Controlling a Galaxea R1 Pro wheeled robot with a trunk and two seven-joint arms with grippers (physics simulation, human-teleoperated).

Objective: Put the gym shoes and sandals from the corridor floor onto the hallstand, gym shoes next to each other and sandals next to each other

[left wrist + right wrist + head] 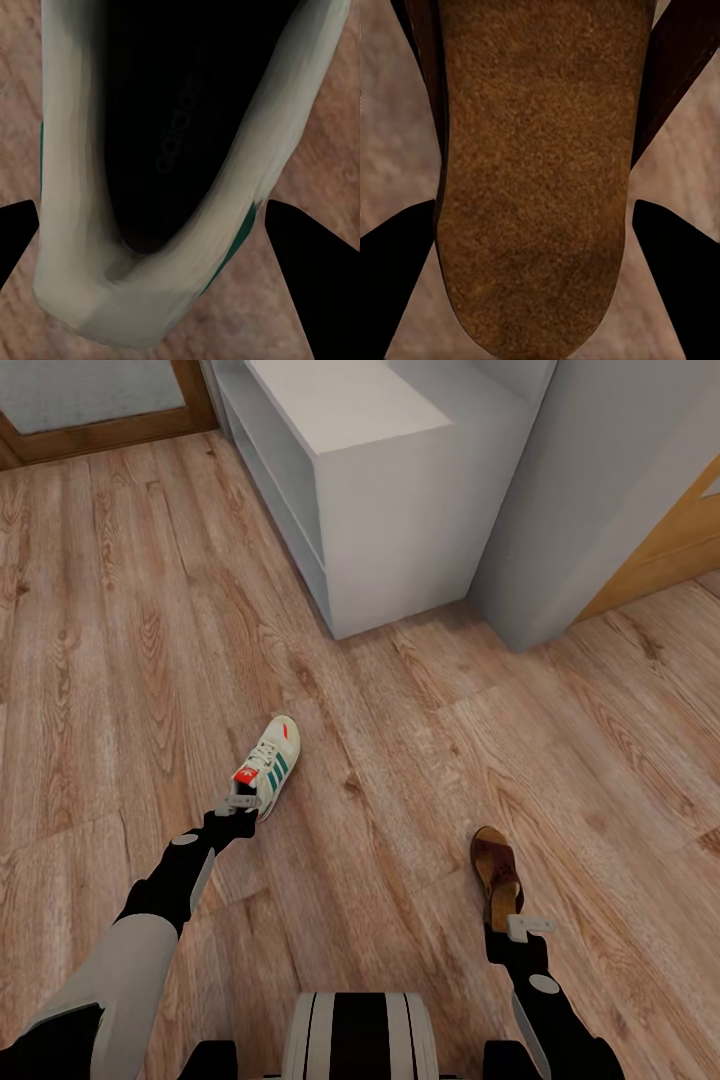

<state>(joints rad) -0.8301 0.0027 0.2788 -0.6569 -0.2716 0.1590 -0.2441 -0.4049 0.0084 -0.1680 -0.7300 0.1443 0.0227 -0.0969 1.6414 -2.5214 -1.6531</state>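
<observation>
One gym shoe point(268, 764), one sandal point(497, 874), wood floor point(120, 640)

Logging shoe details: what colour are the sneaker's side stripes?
Green, on the gym shoe; clearest in the head view.

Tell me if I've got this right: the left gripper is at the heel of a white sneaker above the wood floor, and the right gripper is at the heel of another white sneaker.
Not quite. The left gripper is at the white sneaker, but the right gripper is at the heel of a brown sandal, as the head view shows. Both are held above the wood floor.

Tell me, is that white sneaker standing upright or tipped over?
Upright. The gym shoe is held sole-down above the floor, laces up; the left wrist view looks into its opening.
</observation>
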